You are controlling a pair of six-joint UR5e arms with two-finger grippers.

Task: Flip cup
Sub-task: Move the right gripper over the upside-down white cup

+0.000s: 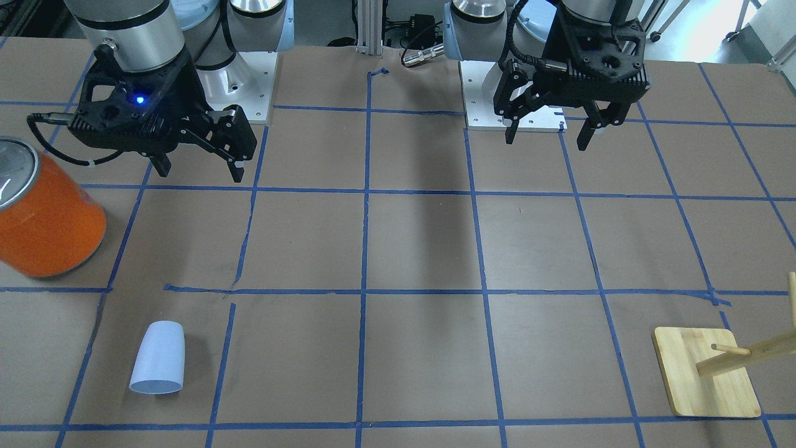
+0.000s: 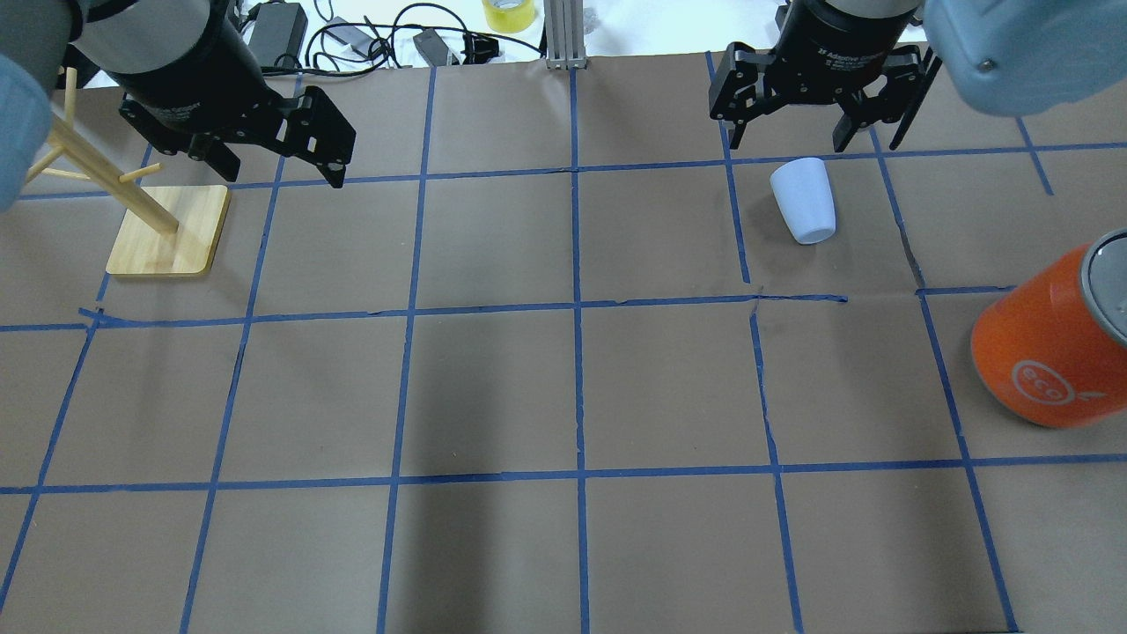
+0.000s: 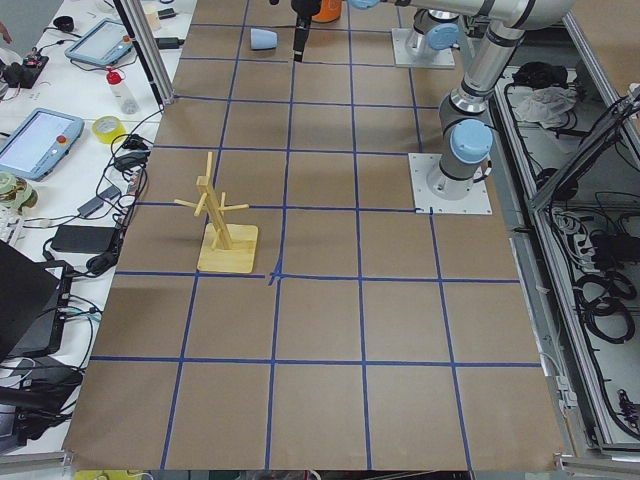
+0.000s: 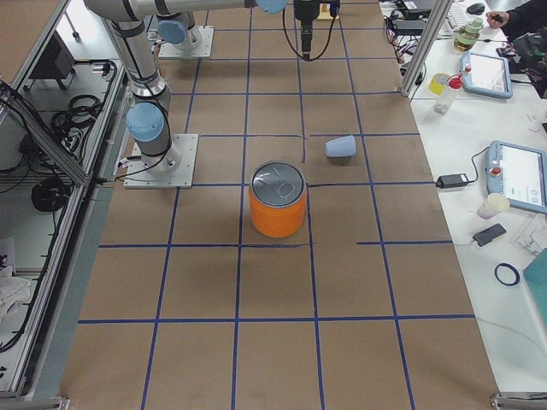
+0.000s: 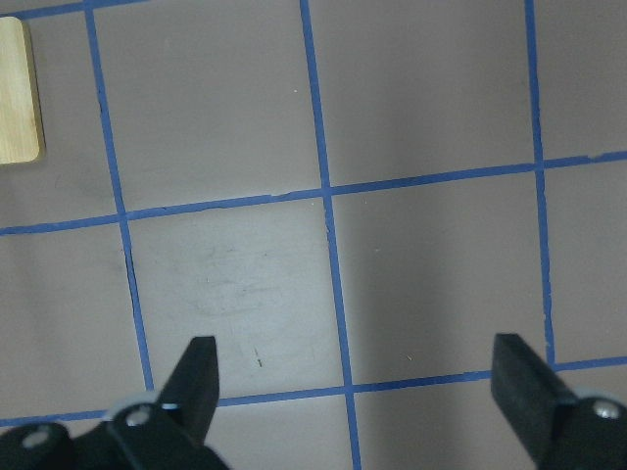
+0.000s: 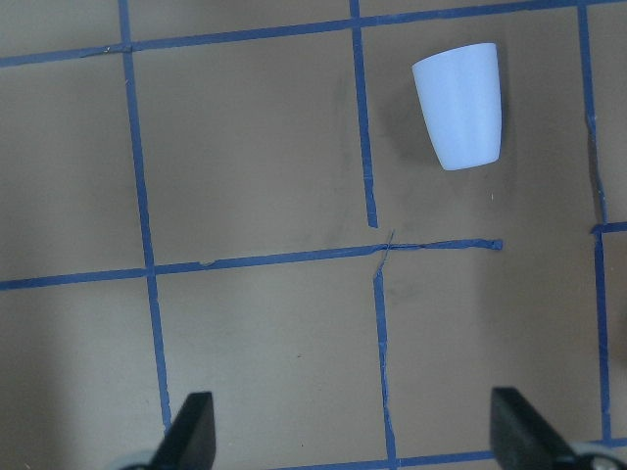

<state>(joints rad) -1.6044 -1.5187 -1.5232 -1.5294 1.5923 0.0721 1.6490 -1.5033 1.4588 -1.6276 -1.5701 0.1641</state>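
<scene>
The pale lavender-blue cup (image 1: 158,359) lies on its side on the brown table, with its wide mouth toward the operators' side and its narrow base toward the robot. It also shows in the overhead view (image 2: 804,201), the right side view (image 4: 340,147) and the right wrist view (image 6: 458,106). My right gripper (image 2: 788,139) is open and empty, raised above the table and apart from the cup; it also shows in the front view (image 1: 200,173) and its own wrist view (image 6: 353,406). My left gripper (image 2: 286,174) is open and empty, far from the cup (image 5: 355,357).
A large orange can (image 2: 1052,352) with a silver top stands at the table's right end, nearer the robot than the cup. A wooden peg stand (image 2: 167,233) stands to the left of my left arm. Blue tape lines grid the table.
</scene>
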